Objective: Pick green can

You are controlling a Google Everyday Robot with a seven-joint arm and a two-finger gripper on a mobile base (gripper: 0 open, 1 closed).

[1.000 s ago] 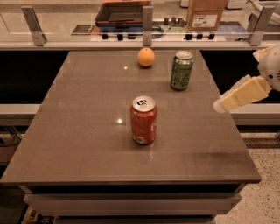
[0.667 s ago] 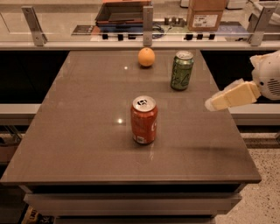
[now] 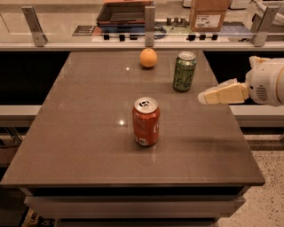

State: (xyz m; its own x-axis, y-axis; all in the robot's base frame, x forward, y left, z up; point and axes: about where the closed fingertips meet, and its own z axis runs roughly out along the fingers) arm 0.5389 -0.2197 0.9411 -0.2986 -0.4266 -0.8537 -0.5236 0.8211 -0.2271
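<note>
The green can (image 3: 184,71) stands upright on the brown table (image 3: 88,133), toward the back right; it has pale swirls and a silver top. My gripper (image 3: 205,98) reaches in from the right edge, pale fingers pointing left, above the table's right side. Its tip is a short way right of the green can and nearer the front, not touching it. An orange-red soda can (image 3: 146,121) stands upright at the table's middle. A round orange fruit (image 3: 148,57) lies at the back, left of the green can.
A glass-fronted counter (image 3: 142,37) with metal posts runs behind the table, with a cardboard box (image 3: 208,14) and a dark tray (image 3: 124,11) on it. The table's right edge drops to a speckled floor (image 3: 270,186).
My gripper has moved left over the table's right edge, closer to the green can. The cans and the orange have not moved.
</note>
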